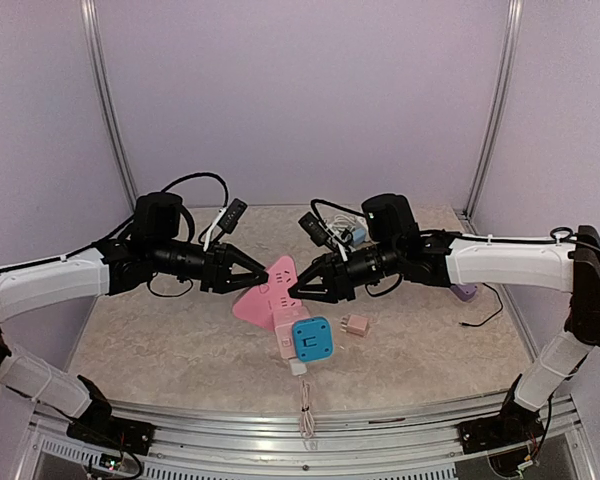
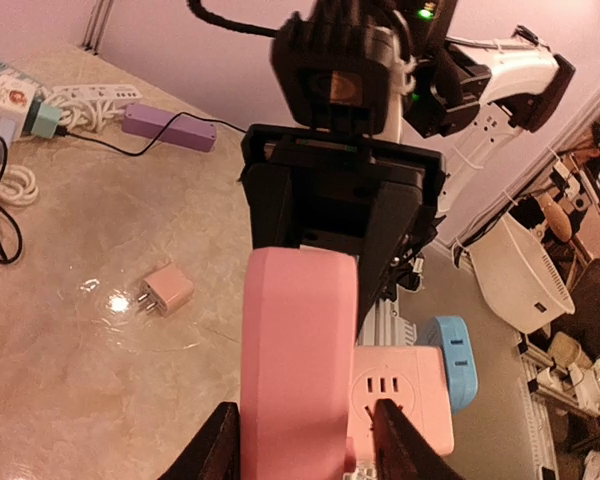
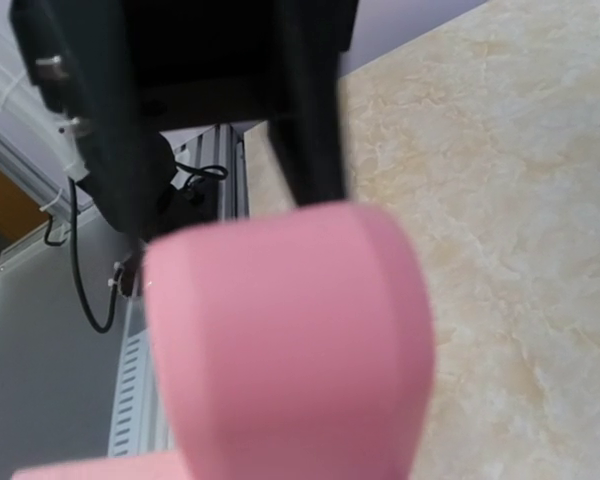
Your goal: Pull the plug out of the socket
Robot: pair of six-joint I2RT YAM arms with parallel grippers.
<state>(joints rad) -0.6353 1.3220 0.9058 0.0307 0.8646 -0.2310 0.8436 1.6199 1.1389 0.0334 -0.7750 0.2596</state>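
A pink cube socket (image 1: 283,328) is held up above the table with a blue plug block (image 1: 312,338) seated in its side. A pink rounded slab (image 1: 272,280) rises from it, tilted up between both arms. My left gripper (image 1: 263,272) is open around the slab's left end. In the left wrist view its fingers (image 2: 218,450) flank the slab (image 2: 300,370), with the socket (image 2: 405,400) and blue plug (image 2: 457,355) just behind. From the right, my right gripper (image 1: 298,290) pinches the slab's other end. The slab (image 3: 290,340) fills the right wrist view and hides that gripper's fingers.
A small pink charger (image 1: 356,326) lies right of the socket. A purple power bank (image 1: 464,292) with a black cable sits at the right edge. A white power strip with plugs and cords (image 1: 345,232) is at the back. A white cable (image 1: 303,395) runs to the front rail.
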